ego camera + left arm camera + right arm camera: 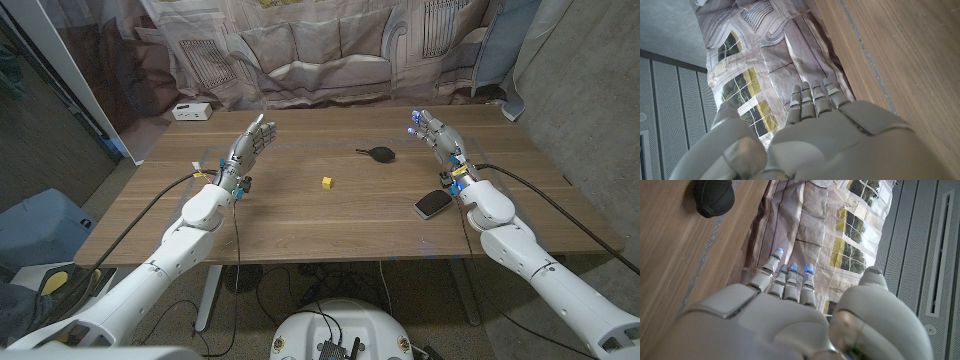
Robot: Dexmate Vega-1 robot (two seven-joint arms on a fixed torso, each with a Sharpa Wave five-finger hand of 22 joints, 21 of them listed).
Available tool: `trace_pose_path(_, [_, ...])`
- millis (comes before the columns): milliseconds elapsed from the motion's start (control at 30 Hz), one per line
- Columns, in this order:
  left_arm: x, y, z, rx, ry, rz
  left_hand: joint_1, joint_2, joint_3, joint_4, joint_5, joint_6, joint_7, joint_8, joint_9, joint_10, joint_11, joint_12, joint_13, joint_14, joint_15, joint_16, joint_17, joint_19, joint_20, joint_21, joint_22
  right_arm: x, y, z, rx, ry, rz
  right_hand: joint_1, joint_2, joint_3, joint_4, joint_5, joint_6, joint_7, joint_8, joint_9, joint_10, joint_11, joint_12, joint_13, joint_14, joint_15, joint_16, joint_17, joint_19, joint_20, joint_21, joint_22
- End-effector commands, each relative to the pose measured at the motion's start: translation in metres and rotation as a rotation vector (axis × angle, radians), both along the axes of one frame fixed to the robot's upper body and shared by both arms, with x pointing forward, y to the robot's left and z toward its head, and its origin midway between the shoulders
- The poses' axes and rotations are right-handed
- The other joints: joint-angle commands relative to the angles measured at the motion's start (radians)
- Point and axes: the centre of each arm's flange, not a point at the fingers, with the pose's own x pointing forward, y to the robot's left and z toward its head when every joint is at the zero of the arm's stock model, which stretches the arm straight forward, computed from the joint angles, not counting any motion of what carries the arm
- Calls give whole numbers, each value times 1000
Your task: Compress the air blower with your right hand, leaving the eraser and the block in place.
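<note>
Your right hand (pixel 437 134) stands at the right of the head view, above the wooden surface (pixel 300 215), with its pale, smooth fingers (pixel 421 122) straight, a little apart and holding nothing; small blue lights shine at the tips. In the right wrist view the same hand (pixel 790 320) shows its rounded, glossy palm side, fingers extended.

The air blower (pixel 381 154) lies just right of the middle in the upper half of the head view, apart from your right hand. It is a black matte bulb, rounded like a drop, with a thin nozzle pointing to picture left. The right wrist view shows its dark round body (pixel 714 198) on the wood grain.

The block (pixel 327 182) is a small yellow cube near the centre of the picture. The eraser (pixel 434 204) is a dark, flat, rounded piece with a lighter edge, at the lower right, just beside your right wrist.

Your left hand (pixel 247 147) is at the left, fingers stretched out and empty. A small white box (pixel 191 111) sits at the upper left corner of the surface.
</note>
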Motion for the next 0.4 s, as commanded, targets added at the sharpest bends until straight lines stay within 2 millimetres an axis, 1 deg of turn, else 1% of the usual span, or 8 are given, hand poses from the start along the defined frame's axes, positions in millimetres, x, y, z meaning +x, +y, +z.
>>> trace_pose_path(33, [-2, 2, -3, -1, 6, 3, -4, -2, 1, -4, -2, -5, 0, 0, 4, -4, 1, -2, 3, -2, 3, 0, 2, -6, 0, -2, 2, 2, 0, -7, 21, 18, 23, -6, 4, -3, -1, -3, -7, 2, -2, 2, 3, 4, 2, 2, 9, 4, -2, 2, 9, -2, -1, -1])
trace_pose_path(367, [-7, 3, -5, 3, 8, 7, -5, -2, 1, -4, -2, -5, 0, 0, 4, -4, 3, -2, 3, -4, 4, 0, 2, -8, 0, -2, 2, 1, 4, -10, 24, 25, 28, -8, 6, -3, -3, -3, -10, 2, -2, 2, 4, 5, 3, 2, 10, 5, -2, 2, 9, -1, -3, -1])
trace_pose_path(400, [-7, 3, -5, 2, 8, 4, -5, -2, 1, -4, -2, -5, 0, 0, 4, -6, 4, -3, 3, -4, 4, 0, 2, -8, 0, -2, 2, 0, 5, -11, 23, 26, 29, -8, 7, -2, -3, -3, -9, 15, -2, 2, 7, 7, 4, 2, 13, 4, -1, 1, 10, -1, -4, -1])
